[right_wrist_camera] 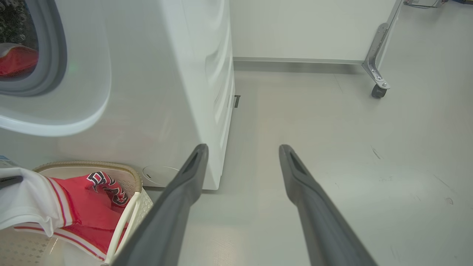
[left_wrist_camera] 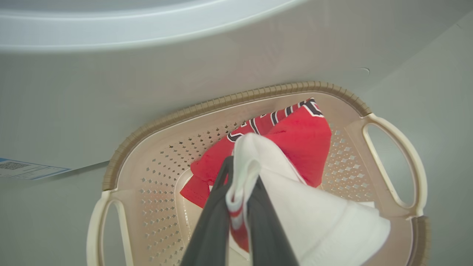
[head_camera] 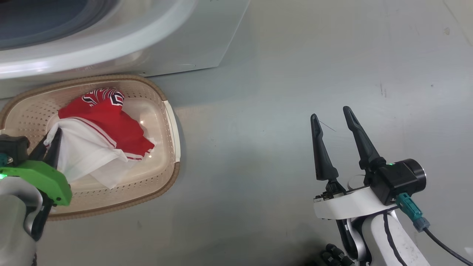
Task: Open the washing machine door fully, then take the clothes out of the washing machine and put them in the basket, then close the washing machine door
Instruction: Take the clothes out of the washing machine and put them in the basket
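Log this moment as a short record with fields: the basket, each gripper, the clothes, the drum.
basket: on the floor, before the washing machine
left gripper: shut on white garment, over the basket
right gripper: open, empty, above the floor
red jersey: lying in the basket
drum: red cloth inside

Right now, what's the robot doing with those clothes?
The robot's left gripper is shut on the white edge of red-and-white clothes, which lie partly in the cream perforated plastic basket with a brown rim. The basket sits on the floor before the big white washing machine, with more red fabric inside it. The right gripper is open and empty.
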